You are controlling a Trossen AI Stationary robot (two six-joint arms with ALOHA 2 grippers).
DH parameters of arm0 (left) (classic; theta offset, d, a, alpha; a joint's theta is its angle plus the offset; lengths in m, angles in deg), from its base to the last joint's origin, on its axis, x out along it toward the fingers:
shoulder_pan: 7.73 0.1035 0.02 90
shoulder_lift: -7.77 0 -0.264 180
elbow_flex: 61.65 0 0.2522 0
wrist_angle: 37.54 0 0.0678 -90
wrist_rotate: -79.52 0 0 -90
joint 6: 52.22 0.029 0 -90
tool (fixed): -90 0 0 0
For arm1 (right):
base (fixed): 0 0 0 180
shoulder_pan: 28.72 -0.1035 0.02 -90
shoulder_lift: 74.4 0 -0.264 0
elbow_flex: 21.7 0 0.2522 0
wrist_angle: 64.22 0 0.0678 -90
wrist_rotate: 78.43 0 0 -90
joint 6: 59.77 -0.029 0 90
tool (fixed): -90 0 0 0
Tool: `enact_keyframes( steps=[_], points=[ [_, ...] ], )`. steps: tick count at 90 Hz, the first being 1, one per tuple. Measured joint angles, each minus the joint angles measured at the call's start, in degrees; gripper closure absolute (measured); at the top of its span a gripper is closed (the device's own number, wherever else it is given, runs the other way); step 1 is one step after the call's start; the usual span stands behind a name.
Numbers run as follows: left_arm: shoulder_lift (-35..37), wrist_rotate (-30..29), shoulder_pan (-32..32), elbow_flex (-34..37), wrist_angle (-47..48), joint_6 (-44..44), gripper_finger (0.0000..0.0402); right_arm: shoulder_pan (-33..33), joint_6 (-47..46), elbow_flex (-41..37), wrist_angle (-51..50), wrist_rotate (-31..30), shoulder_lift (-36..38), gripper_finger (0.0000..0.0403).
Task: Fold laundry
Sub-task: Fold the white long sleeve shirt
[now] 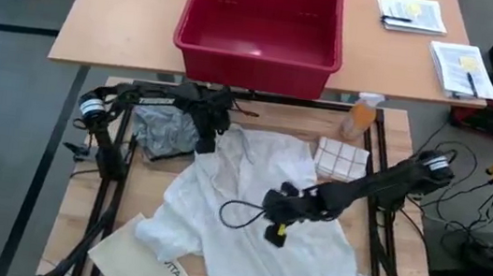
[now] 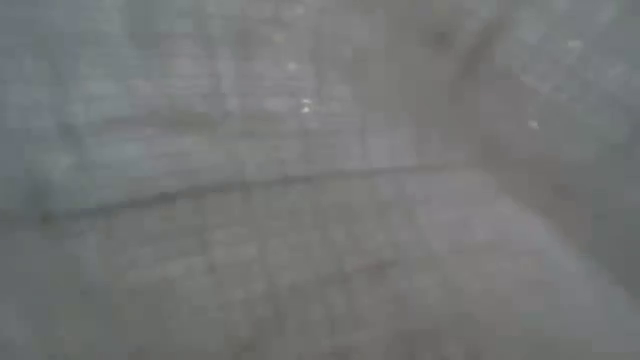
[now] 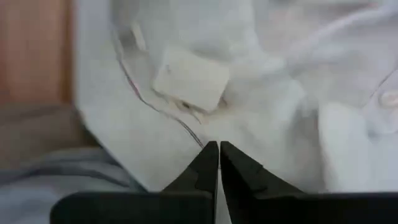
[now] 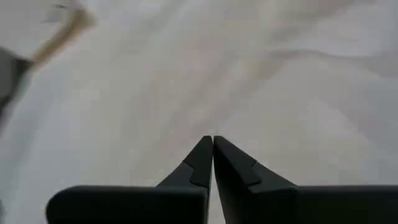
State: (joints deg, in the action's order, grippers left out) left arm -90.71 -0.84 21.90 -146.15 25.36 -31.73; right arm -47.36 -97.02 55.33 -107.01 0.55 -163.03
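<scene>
The white button-front shirt (image 1: 256, 215) lies crumpled across the middle of the table (image 1: 398, 128), reaching from the centre down toward 6 o'clock. At about 10 o'clock from it, touching its upper edge, sits the grey T-shirt (image 1: 164, 133), bunched under the left arm. No khaki-tan piece can be made out.

The left tool (image 1: 206, 141) rests at the shirt's 11 o'clock corner, just beside the grey T-shirt; the left wrist view shows its tips (image 3: 219, 152) pressed together over white cloth near a sewn label (image 3: 191, 79), with nothing seen between them. The right tool (image 1: 276, 219) is at the shirt's centre, its fingers (image 4: 212, 149) likewise closed tip to tip just above the fabric (whether any cloth is pinched cannot be told).

A checked folded cloth (image 1: 340, 159) lies at 2 o'clock, a stiff white bag (image 1: 142, 262) at 7 o'clock, and a red bin (image 1: 261, 31) stands beyond at 12 o'clock. The low view is filled by blurred grey fabric.
</scene>
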Motion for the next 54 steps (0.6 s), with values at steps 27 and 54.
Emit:
enact_keyframes(
  steps=[27, 54],
  points=[
    [2.0, 8.9, -0.8, -2.9, -7.7, -1.3, 0.0402, 11.4, -23.6, -14.7, -7.1, -3.6, 19.6, 0.0403],
    [-0.6, 13.9, -7.4, -3.2, -32.8, -7.3, 0.0402, 28.9, -20.1, -19.4, -7.2, 5.1, 23.1, 0.0403]
  ],
)
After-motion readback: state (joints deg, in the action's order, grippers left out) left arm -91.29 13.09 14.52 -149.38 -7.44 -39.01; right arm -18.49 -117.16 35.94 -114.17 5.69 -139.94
